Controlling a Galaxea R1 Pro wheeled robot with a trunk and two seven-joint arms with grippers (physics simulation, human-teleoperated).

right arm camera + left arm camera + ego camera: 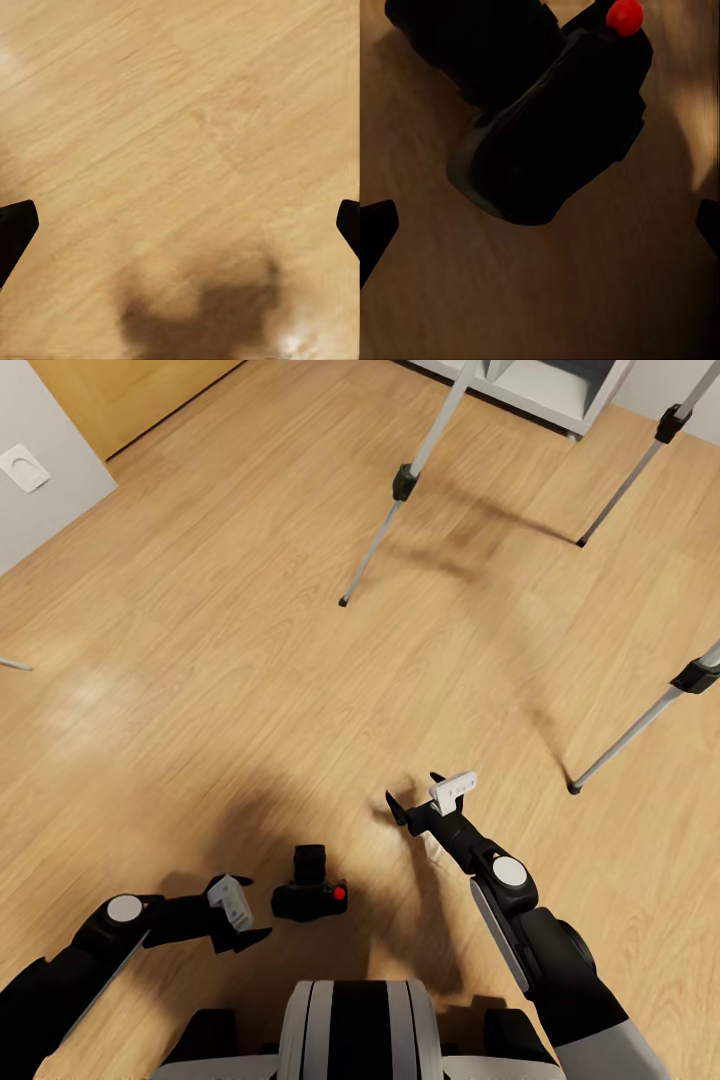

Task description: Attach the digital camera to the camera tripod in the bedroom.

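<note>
From the head view, the digital camera is lying on the wood floor just in front of the robot's base, its lens pointing away and its red dot showing on the side nearer the right arm. The left gripper is hovering just beside it with its fingers spread and nothing between them, close to the body but apparently not yet touching. The right gripper is reaching out farther ahead over bare planks, fingers also spread and empty. The camera tripod is standing well apart from the camera, and I am seeing just its three silver legs with black clamps, so the head where the camera must go is out of sight above. From the left wrist view, the camera is sitting dark and large ahead of the fingertips, which are spread wide at the two edges with the body lying beyond them, not between them. From the right wrist view, the fingertips are parted over empty floor and a soft shadow. By my reckoning the job is barely starting: the camera is not yet picked up, and the lift, the carry to the tripod and the mounting are all left to do.
</note>
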